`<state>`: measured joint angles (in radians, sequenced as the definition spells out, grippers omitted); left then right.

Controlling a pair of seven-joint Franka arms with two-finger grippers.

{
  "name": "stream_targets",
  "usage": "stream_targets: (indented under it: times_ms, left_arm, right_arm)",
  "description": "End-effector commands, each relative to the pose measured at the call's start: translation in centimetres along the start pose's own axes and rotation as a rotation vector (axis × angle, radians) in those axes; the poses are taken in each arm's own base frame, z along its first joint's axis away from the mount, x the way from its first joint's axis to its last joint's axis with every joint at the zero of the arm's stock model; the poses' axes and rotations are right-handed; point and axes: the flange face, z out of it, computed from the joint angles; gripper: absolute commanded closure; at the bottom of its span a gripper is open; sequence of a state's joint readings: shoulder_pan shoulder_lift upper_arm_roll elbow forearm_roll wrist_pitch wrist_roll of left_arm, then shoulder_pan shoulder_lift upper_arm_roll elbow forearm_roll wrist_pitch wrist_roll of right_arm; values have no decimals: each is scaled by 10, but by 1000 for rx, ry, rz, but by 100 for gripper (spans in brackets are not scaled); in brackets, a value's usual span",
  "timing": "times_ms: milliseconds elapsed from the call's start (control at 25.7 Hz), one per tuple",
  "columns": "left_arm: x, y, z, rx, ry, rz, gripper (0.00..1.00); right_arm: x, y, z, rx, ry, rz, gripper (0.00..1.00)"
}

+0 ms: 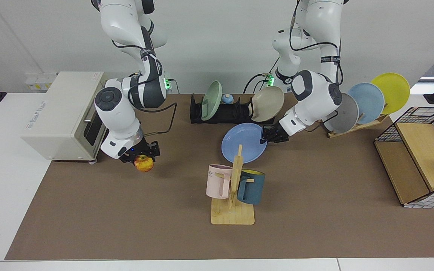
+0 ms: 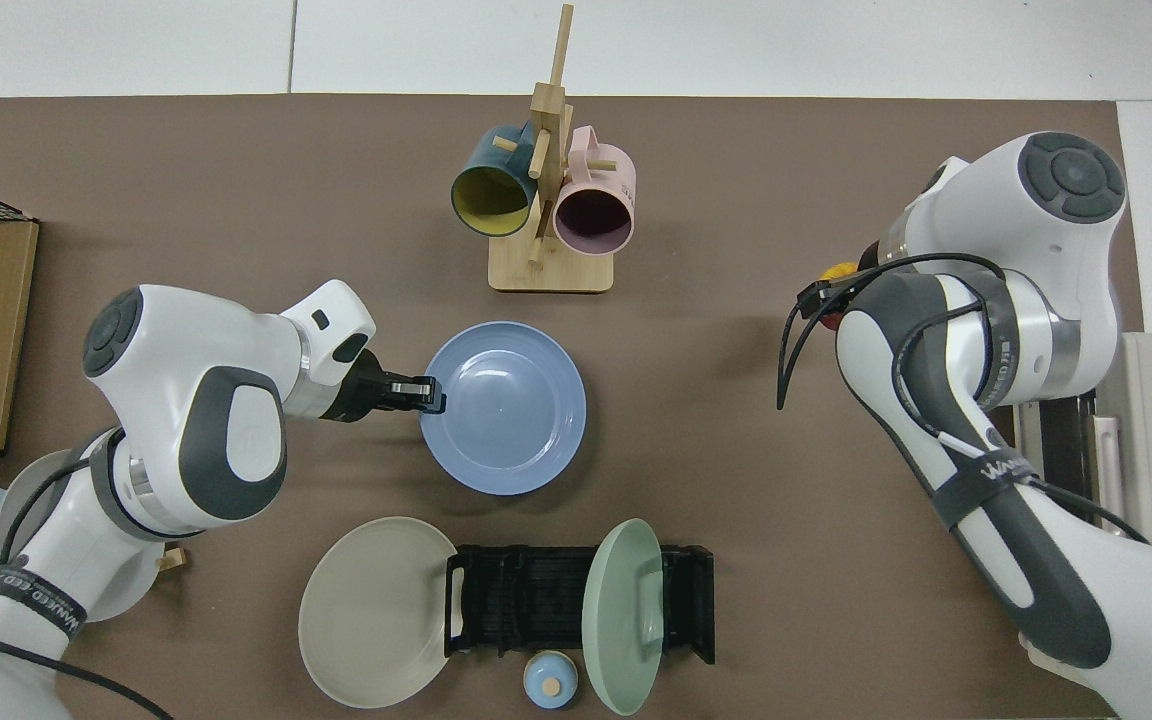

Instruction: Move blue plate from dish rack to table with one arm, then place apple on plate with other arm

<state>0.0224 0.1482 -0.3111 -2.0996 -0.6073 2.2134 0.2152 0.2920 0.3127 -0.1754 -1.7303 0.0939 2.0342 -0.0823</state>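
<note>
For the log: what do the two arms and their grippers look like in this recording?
Both arms are alike: glossy white rounded shells with dark grey joint sections and round dark grey end caps. Black cables loop along the outside of each, held by black straps with white lettering. The left gripper and the right gripper are black two-finger units on white wrist blocks. Green lights glow near both bases.
</note>
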Motion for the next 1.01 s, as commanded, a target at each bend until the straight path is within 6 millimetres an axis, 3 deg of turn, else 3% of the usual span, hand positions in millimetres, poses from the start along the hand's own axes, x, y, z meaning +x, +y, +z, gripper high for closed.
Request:
stream_targets:
  times_ms: [0, 155, 311, 583, 739, 855, 972]
  left_arm:
    - [0, 8, 6, 5, 19, 26, 81]
    - [1, 9, 8, 35, 25, 50, 77]
    - [1, 8, 9, 36, 23, 44, 73]
    - [4, 10, 1, 52, 24, 10, 64]
    - [11, 20, -33, 212, 12, 31, 59]
    - [12, 41, -82, 355, -25, 43, 55]
    - [-1, 58, -125, 410, -46, 37, 55]
  right_arm:
    - [-10, -52, -23, -15, -17, 75, 100]
    - [-22, -66, -37, -48, -54, 58, 100]
    - [-35, -64, -52, -71, -90, 45, 100]
    - [-42, -86, -50, -46, -69, 96, 100]
    - [-42, -117, -37, -42, -24, 156, 100]
    - [-40, -149, -21, -2, 12, 205, 100]
    - [-38, -182, -13, 52, 27, 257, 100]
